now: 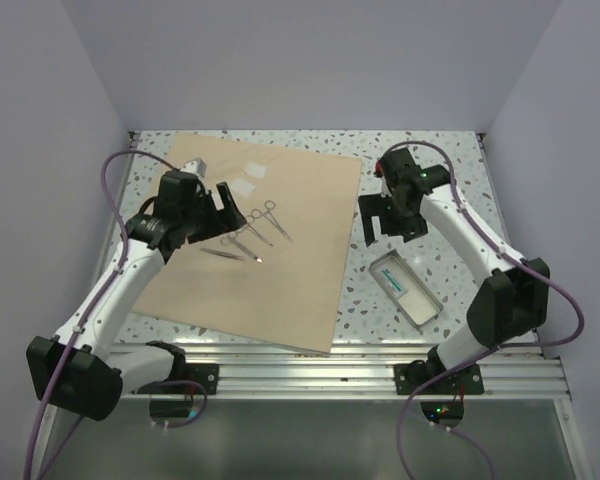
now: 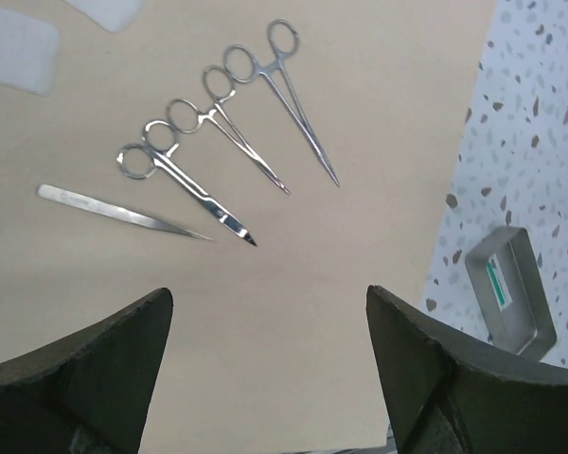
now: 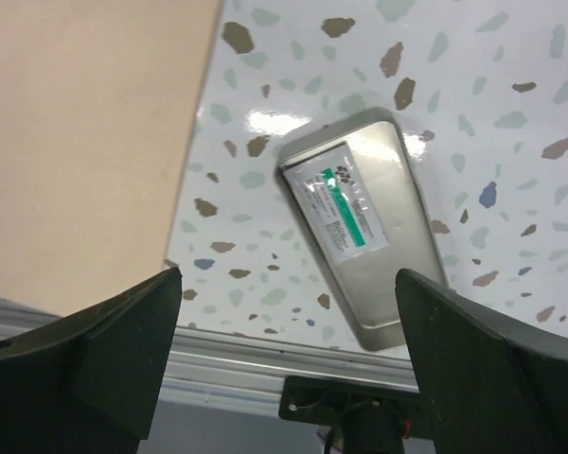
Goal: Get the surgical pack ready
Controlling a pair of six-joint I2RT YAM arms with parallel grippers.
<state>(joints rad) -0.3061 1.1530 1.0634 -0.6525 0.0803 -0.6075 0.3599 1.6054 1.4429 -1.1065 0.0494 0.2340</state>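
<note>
I see the big beige-tan paper wrap sheet (image 1: 280, 270) lying flat on the speckled white tabletop (image 1: 365, 300), three steel ring-handled instruments (image 2: 251, 142) and slim steel tweezers (image 2: 123, 213) on it. My left gripper (image 2: 270, 295) hangs above the sheet, fingers spread, empty; my right gripper (image 3: 289, 274), likewise released, hangs above the small shiny metal tray (image 3: 393, 288) beside the sheet.

Instruments (image 1: 250, 232) across wrap (image 1: 290, 290), tray (image 1: 405, 288) beside

Metal tray (image 3: 390, 288) holding a green-labelled packet (image 3: 339, 208) sits on speckled table (image 3: 497, 123).
</note>
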